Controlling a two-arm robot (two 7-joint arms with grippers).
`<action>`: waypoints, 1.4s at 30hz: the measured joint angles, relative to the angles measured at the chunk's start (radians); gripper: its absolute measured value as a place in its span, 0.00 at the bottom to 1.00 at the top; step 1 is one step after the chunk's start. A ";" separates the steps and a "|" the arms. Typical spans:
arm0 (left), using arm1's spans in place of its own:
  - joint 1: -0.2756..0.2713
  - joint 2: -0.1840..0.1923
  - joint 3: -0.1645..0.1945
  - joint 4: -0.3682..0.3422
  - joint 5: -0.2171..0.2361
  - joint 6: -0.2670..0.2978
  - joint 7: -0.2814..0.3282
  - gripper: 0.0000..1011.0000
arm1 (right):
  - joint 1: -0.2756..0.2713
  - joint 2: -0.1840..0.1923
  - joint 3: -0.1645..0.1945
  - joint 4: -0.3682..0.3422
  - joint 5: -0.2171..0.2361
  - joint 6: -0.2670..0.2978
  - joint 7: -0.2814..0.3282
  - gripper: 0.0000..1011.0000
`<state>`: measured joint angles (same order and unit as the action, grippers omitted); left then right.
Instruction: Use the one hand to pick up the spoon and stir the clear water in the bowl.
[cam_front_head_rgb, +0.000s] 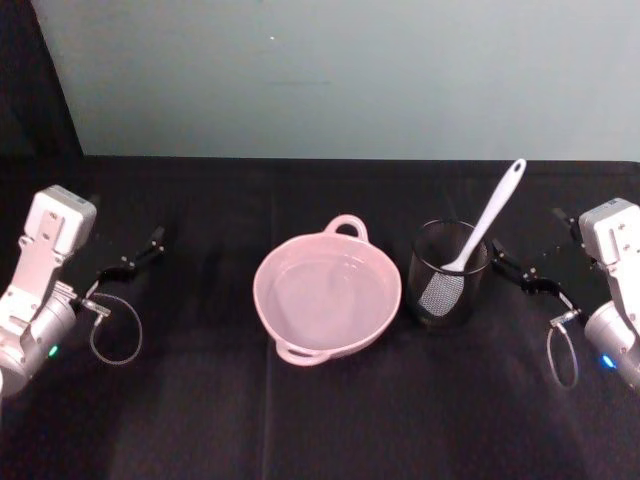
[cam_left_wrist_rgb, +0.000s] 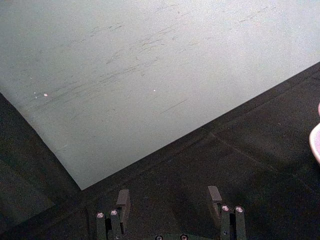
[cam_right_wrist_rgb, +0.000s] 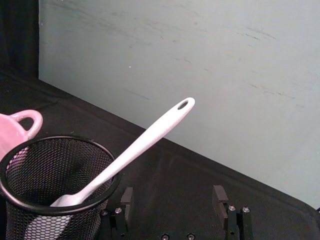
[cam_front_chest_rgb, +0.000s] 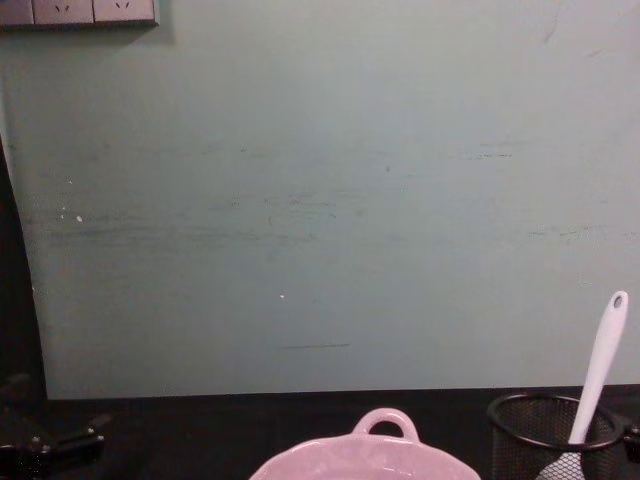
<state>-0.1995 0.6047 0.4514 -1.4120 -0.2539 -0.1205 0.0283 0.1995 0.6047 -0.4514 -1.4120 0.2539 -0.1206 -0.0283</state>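
Note:
The white spoon (cam_front_head_rgb: 489, 216) stands blade-down in a black wire-mesh cup (cam_front_head_rgb: 447, 275), its handle leaning up and to the right. Left of the cup sits the pale pink bowl (cam_front_head_rgb: 347, 227) with clear water (cam_front_head_rgb: 322, 296) lying still in it. My right gripper (cam_front_head_rgb: 517, 270) hovers open just right of the cup, near table height; in the right wrist view the spoon (cam_right_wrist_rgb: 150, 137) rises from the cup (cam_right_wrist_rgb: 47, 175) beside the open right gripper (cam_right_wrist_rgb: 173, 196). My left gripper (cam_front_head_rgb: 140, 255) is parked open at the far left, well away from the bowl.
A black cloth (cam_front_head_rgb: 200, 400) covers the table, and a pale green wall (cam_front_head_rgb: 350, 70) stands close behind it. In the chest view the bowl's rim (cam_front_chest_rgb: 385, 425), the cup (cam_front_chest_rgb: 535, 440) and the spoon handle (cam_front_chest_rgb: 603, 365) show along the bottom edge.

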 joint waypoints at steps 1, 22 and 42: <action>0.000 0.000 0.000 0.000 0.000 0.000 0.000 1.00 | 0.000 0.000 0.000 0.000 0.000 0.000 0.000 0.99; 0.000 0.000 0.000 0.000 0.000 0.000 0.000 1.00 | 0.000 0.000 0.000 0.000 0.000 0.000 0.000 0.99; 0.000 0.000 0.000 0.000 0.000 0.000 0.000 1.00 | -0.034 0.001 0.033 -0.027 0.011 -0.010 -0.003 0.99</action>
<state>-0.1995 0.6047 0.4513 -1.4120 -0.2539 -0.1205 0.0283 0.1656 0.6060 -0.4181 -1.4393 0.2647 -0.1301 -0.0311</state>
